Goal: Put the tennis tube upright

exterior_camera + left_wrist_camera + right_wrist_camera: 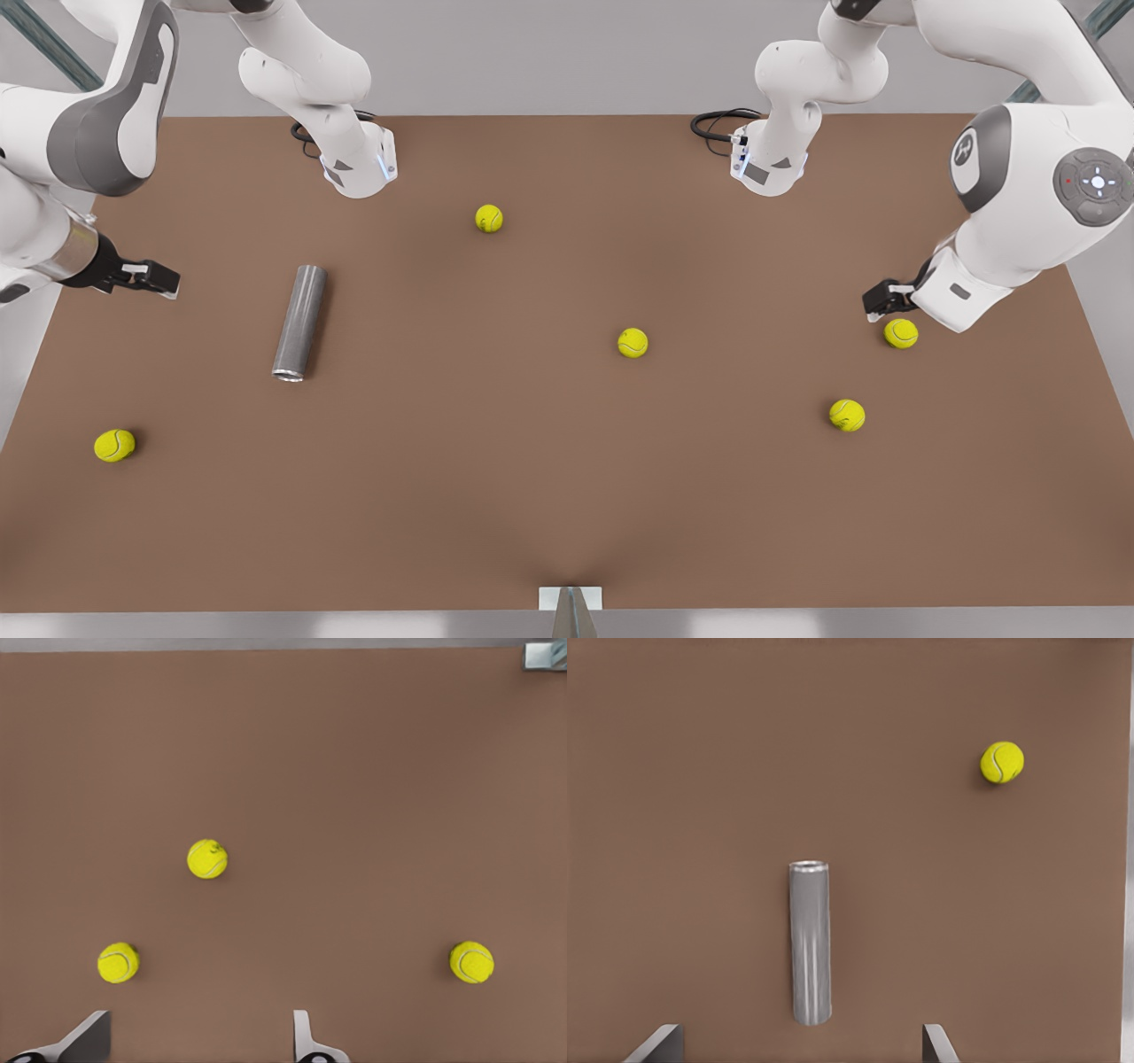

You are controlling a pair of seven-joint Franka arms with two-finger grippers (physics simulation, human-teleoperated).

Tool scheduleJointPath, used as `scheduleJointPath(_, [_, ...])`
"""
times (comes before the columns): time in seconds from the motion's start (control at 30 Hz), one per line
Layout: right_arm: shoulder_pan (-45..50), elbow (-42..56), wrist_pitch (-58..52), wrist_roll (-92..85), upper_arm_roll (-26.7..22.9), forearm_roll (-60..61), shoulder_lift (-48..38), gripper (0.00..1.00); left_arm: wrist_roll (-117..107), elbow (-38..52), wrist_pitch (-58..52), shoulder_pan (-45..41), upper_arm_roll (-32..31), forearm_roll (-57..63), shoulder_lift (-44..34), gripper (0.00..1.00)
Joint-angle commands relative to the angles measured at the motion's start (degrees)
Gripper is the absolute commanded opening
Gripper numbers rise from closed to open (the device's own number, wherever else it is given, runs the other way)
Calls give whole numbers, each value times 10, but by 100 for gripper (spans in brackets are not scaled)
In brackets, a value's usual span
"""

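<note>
We find no readable words, brand names or numbers on any item. The only sign is a round white emblem (pixel 964 147) on the grey joint cover of the arm (pixel 1019 177) at 3 o'clock in the front view; its character cannot be made out.

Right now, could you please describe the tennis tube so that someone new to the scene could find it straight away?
On the brown table, look to the front view's left half, near the right gripper. There the tennis tube lies on its side. It is the one grey metallic cylinder; everything else loose on the table is a yellow-green tennis ball.
</note>
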Motion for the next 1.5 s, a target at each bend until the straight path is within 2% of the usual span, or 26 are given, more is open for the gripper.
scheduleJointPath(0.0, [-1,0,6,-10,0,0,0,100,-20,1,16,-2,-1,-1,1,100])
scheduleJointPath(0.13, [6,-9,3,-3,1,1,25,100,-21,1,8,-2,-2,-1,3,100])
scheduleJointPath(0.2, [32,-21,16,91,1,24,60,100,-22,1,8,-2,-2,0,4,100])
scheduleJointPath(0.27, [40,-81,92,159,3,28,67,100,-23,1,9,-2,-2,-1,6,100])
scheduleJointPath(0.4, [36,-270,296,189,14,34,13,100,-21,1,10,-2,-2,-1,12,100])
scheduleJointPath(0.5, [25,-284,320,163,10,35,28,100,-25,1,11,-7,-3,-1,15,100])
scheduleJointPath(0.67, [26,-421,495,150,10,34,17,100,-28,1,13,-8,-3,-1,17,100])
scheduleJointPath(0.83, [25,-503,619,150,9,35,28,100,-30,1,12,-10,-3,-2,17,100])
scheduleJointPath(1.0, [18,-509,597,44,-9,35,32,100,-31,1,11,-12,-3,-3,18,100])
scheduleJointPath(1.13, [19,-512,596,44,-11,35,60,100,-31,1,13,-12,-3,-3,23,100])
scheduleJointPath(1.47, [9,-589,638,-7,-28,34,38,100,-31,1,13,-11,-3,-3,25,100])
